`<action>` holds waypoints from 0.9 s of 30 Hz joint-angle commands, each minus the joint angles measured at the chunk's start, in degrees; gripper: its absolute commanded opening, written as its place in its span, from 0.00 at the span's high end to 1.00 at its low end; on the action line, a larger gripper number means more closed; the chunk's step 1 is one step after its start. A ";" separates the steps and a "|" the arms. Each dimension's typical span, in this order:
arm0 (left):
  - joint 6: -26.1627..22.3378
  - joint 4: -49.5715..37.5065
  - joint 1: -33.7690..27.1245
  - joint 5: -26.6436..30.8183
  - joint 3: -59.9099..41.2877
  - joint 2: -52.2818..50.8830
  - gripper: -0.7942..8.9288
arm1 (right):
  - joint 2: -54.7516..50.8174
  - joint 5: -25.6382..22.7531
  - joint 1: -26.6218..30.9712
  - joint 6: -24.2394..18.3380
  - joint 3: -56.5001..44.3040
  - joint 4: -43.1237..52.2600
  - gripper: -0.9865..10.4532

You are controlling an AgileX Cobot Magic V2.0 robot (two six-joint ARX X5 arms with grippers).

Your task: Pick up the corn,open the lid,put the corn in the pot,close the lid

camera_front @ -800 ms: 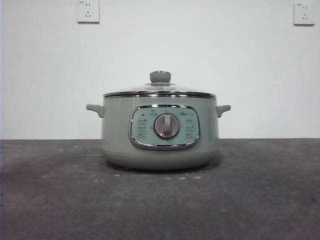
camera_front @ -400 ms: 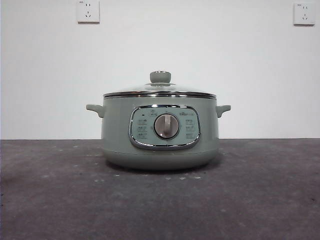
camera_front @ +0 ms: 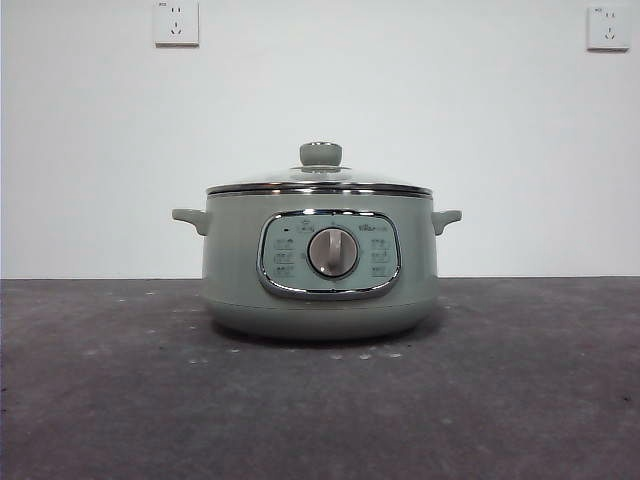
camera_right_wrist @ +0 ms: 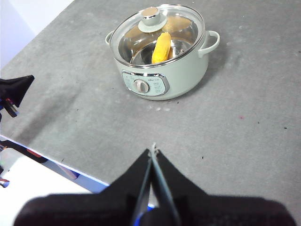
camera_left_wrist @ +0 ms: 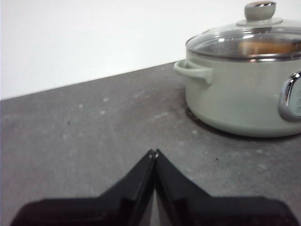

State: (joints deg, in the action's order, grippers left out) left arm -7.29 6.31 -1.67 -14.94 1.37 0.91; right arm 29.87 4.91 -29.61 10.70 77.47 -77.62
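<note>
Both arms hang back from the work. The left gripper (camera_left_wrist: pixel 154 151) sits low, close over the table, its 2 black jaws pressed tip to tip. The right gripper (camera_right_wrist: pixel 153 151) is held much higher, looking down, its 2 jaws likewise closed together on nothing.

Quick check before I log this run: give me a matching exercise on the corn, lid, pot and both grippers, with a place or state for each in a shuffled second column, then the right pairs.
Things:
1. the corn
2. the lid
3. the pot
4. the left gripper
5. the right gripper

Places or states:
A. seated on the pot's rim, closed
B. jaws shut, low over the table beside the pot
C. lying inside the pot, seen through the glass
D. jaws shut, raised high, looking down on the pot from its dial side
E. standing on the grey table, dial facing the front camera

Pairs: 1-C, 2-A, 3-E, 4-B, 5-D
</note>
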 commanded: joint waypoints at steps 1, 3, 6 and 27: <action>1.81 2.21 -0.33 -0.02 -0.94 -0.68 0.92 | -0.07 -0.04 -0.04 -0.26 -0.48 -1.46 0.91; 1.77 2.78 -0.33 -0.02 -0.94 -0.68 0.92 | -0.07 -0.02 -0.04 -0.24 -0.48 -1.46 0.91; 2.19 2.29 -0.33 -0.24 -0.92 -0.68 0.92 | -0.07 -0.07 -0.04 -0.24 -0.48 -1.46 0.91; 2.16 2.34 -0.33 -0.24 -0.92 1.95 0.92 | -0.07 -0.04 -0.04 -0.24 -0.48 -1.46 0.91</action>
State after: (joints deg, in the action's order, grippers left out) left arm -5.48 8.95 -1.83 -15.16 1.06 2.79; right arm 29.87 4.91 -29.61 10.70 77.47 -77.62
